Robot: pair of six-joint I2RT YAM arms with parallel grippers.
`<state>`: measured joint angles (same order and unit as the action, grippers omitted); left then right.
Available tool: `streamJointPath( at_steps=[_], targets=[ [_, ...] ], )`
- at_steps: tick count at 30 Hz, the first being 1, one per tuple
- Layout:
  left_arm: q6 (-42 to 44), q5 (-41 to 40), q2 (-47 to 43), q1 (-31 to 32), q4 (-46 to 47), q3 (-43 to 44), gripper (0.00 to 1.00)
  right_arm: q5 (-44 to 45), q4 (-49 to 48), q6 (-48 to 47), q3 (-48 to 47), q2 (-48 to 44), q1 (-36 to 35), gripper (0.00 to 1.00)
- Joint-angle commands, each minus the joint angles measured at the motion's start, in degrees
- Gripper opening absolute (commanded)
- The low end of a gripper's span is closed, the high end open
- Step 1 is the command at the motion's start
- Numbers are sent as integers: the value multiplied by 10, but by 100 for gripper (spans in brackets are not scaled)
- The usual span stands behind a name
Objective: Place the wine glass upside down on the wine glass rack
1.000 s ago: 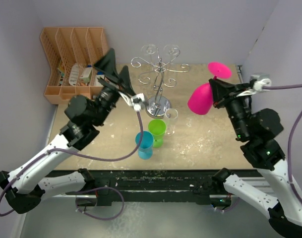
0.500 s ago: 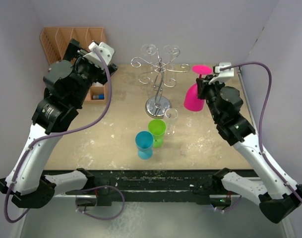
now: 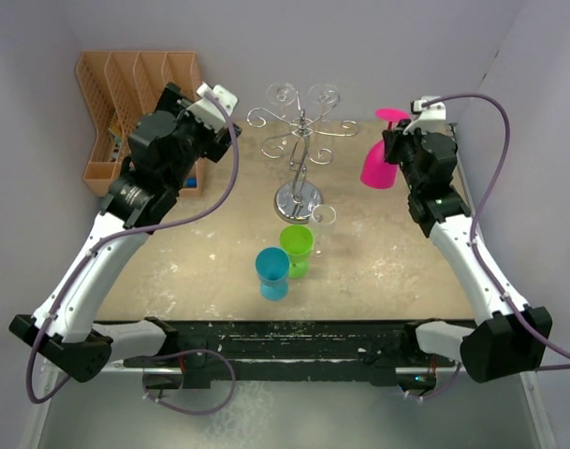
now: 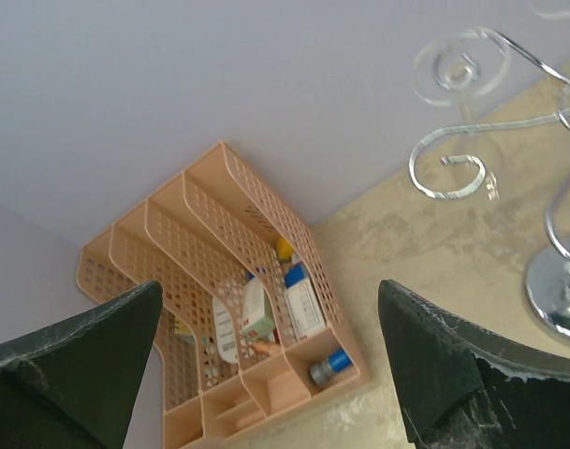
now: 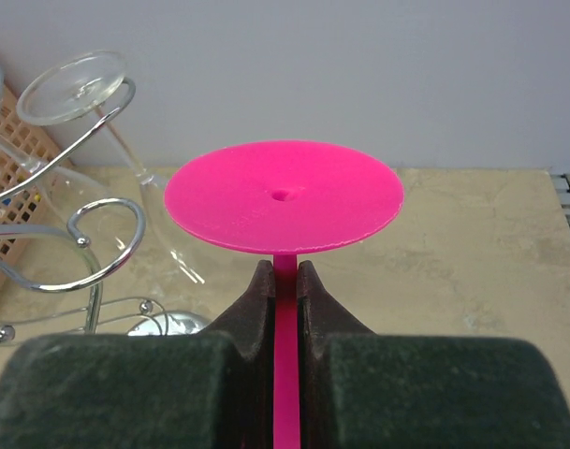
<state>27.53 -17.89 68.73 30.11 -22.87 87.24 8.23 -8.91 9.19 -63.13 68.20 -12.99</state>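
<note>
Now, we note the right tool (image 5: 285, 281) clamped tight on the stem of the pink wine glass (image 5: 285, 196), which is held inverted: foot up, bowl down. The glass sits to the right of the wine glass rack (image 3: 299, 140), apart from it. The rack stands at back centre of the worktop (image 3: 378, 253), with clear glasses (image 5: 74, 86) hanging on two arms. The left tool (image 4: 270, 318) gapes fully, empty, near the orange organiser (image 3: 107, 84).
</note>
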Motion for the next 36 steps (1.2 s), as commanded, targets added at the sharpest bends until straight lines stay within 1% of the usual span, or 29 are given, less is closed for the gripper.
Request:
streamJointPath(
  at_steps=[1,4,7,10,13,15,16,17,22,25,30,33,36],
  targets=[
    [-3,11,29,-22,128,36,100,-94,-108,-28,-32,11,39,0],
    [46,6,21,-21,188,1,100,-165,-180,-29,-13,35,69,0],
    [74,-2,-5,-12,199,-34,100,-223,-280,-43,29,46,86,0],
    [80,-11,-27,-13,205,-58,100,-274,-373,-51,78,53,97,0],
    [78,-11,-37,-21,204,-68,100,-324,-388,-39,73,72,106,0],
    [94,-8,-48,-21,226,-89,100,-362,-445,-50,99,81,110,0],
    [101,-8,-53,-21,239,-102,100,-373,-502,-43,117,88,111,0],
    [105,-7,-58,-20,247,-113,100,-378,-539,-30,127,97,116,0],
    [114,-7,-75,-14,263,-152,100,-436,-697,85,134,167,149,0],
    [119,-5,-84,-13,270,-167,100,-485,-739,122,113,202,155,0],
    [114,-2,-94,-14,255,-177,100,-541,-763,152,71,255,155,0],
    [108,2,-99,-19,241,-179,100,-545,-810,191,60,285,155,0],
    [106,7,-104,-21,233,-184,100,-547,-840,226,21,309,154,0]
  ],
)
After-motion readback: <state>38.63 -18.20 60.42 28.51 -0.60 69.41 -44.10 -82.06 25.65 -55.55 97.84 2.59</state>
